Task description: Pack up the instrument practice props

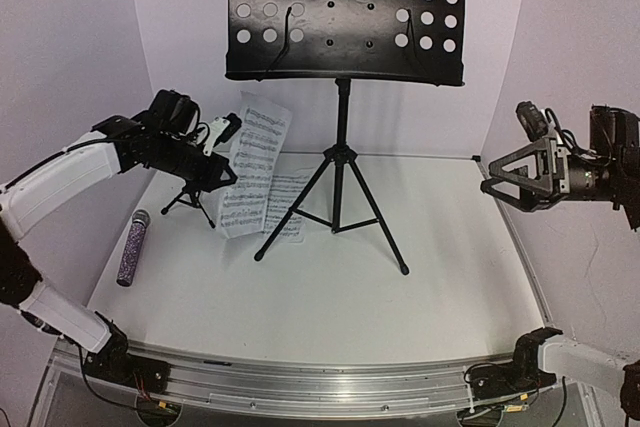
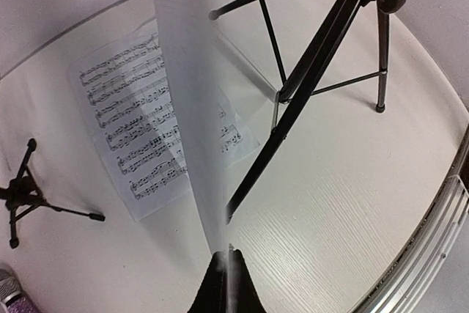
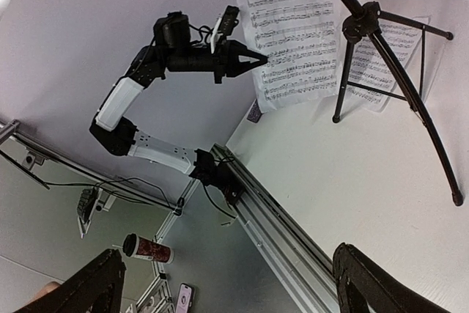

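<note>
Pinching one sheet-music page [image 1: 262,137] by its edge, left tool [image 2: 226,256] holds it above the surface [image 1: 400,317] — light, floppy, creases easily — right tool [image 1: 487,184] spread, idle.

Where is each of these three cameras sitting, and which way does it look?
Top external: above, behind the bases, facing forward at the music stand; left arm and right arm show.
Left wrist: on the left arm, looking along the left gripper, shut on a sheet-music page.
Right wrist: on the right arm, facing across at the left arm; the open right gripper frames the bottom.
All three share that page and stand.
</note>
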